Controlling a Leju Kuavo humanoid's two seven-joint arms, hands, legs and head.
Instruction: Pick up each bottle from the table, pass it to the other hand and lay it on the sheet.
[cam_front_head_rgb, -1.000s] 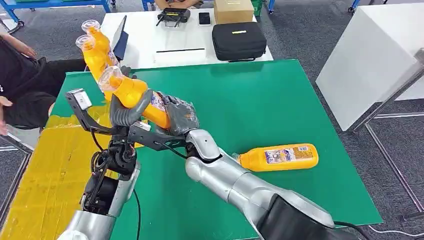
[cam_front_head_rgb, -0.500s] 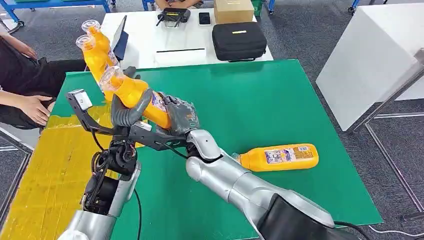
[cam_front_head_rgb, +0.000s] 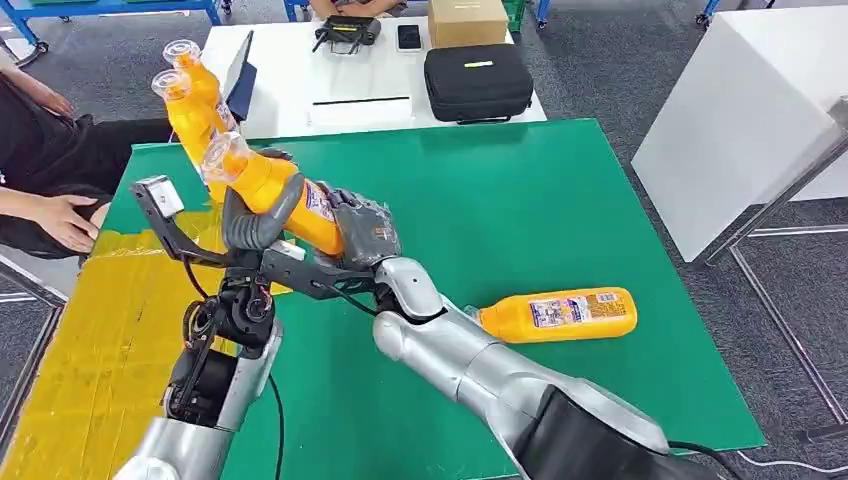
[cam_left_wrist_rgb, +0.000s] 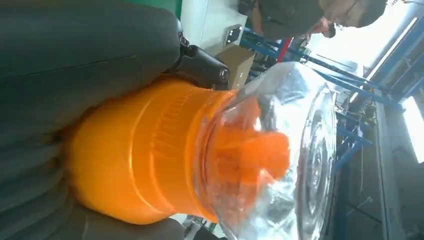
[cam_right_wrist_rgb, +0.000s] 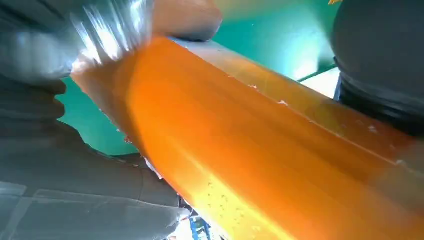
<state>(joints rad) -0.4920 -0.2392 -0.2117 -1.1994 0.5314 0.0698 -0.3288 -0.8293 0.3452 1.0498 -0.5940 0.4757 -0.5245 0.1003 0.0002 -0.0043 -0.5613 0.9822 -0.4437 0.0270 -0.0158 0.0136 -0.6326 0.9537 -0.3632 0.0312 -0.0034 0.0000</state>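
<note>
Orange bottle (cam_front_head_rgb: 275, 190): held tilted above the green table (cam_front_head_rgb: 560, 200), clear cap toward the far left.
Left hand (cam_front_head_rgb: 255, 220): thumb wrapped round the bottle near its neck; grip seen close in the left wrist view.
Right hand (cam_front_head_rgb: 362, 232): closed on the bottle's lower body, apparently a full grip, though the fingers are partly hidden.
Second bottle (cam_front_head_rgb: 556, 314): lying on the table, right of the right arm.
Sheet (cam_front_head_rgb: 80, 350): yellow, spread at the table's left.
Two bottles (cam_front_head_rgb: 190, 95): seen at the far left, behind the held one.
</note>
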